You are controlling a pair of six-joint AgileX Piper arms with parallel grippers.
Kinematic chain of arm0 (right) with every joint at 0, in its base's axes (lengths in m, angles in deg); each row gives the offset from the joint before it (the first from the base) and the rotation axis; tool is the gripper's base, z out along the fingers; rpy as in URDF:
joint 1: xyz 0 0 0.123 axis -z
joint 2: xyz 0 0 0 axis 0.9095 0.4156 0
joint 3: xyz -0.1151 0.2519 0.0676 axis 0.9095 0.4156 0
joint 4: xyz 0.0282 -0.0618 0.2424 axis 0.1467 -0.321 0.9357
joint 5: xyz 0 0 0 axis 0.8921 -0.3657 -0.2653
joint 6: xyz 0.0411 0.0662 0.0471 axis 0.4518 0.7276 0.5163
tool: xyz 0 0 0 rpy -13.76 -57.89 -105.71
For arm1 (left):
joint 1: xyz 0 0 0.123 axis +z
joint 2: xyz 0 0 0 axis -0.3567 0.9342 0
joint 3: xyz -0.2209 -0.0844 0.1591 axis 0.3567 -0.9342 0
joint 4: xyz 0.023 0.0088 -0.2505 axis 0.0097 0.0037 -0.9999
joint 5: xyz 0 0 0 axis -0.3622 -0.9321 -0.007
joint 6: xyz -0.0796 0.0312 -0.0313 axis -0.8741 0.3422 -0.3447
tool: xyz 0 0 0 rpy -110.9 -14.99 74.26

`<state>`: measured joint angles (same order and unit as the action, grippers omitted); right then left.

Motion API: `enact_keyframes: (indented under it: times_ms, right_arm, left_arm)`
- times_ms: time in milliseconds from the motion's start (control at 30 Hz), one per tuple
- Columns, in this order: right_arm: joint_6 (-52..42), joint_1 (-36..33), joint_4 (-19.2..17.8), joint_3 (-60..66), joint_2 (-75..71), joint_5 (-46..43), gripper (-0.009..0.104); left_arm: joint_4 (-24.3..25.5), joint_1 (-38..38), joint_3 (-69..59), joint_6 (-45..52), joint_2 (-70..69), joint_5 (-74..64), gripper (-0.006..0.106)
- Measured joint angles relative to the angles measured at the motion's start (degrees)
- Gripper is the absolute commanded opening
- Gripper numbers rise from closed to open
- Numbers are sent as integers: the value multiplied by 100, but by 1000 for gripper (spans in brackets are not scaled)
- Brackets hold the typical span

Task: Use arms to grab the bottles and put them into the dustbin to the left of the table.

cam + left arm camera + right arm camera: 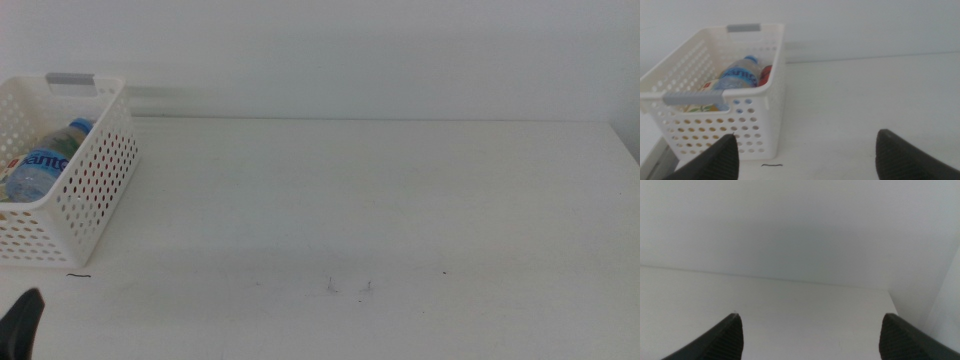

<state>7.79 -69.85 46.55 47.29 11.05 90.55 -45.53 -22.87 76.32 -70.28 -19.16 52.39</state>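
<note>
Both claws stand wide open and empty: your left claw (pixel 805 155) sits just short of the basket (pixel 765 107), your right claw (pixel 810 337) over bare surface (pixel 400 200). Water bottle (pixel 740 75), red can (pixel 766 72) and tea bottle (pixel 702 106) lie inside the basket. Binning looks complete; no further grab appears needed.

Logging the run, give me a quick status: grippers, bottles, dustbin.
Left gripper open, empty, facing the dustbin. Right gripper open, empty, over bare table. Water bottle, red can and yellow bottle inside dustbin. Nothing blocking.
</note>
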Motion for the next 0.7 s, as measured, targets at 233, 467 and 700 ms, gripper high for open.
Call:
enact_keyframes:
  times_ms: [233,467,700]
  right_arm:
    - [0,0,-54,1480,-1344,0,93]
    - [0,14,-6,2254,-1667,107,93]
    - [0,14,-6,2279,-1670,-5,93]
  left_arm:
    - [0,85,-582,0,-670,23,94]
    - [0,85,-713,0,-670,311,94]
    - [0,85,-713,0,-679,347,94]
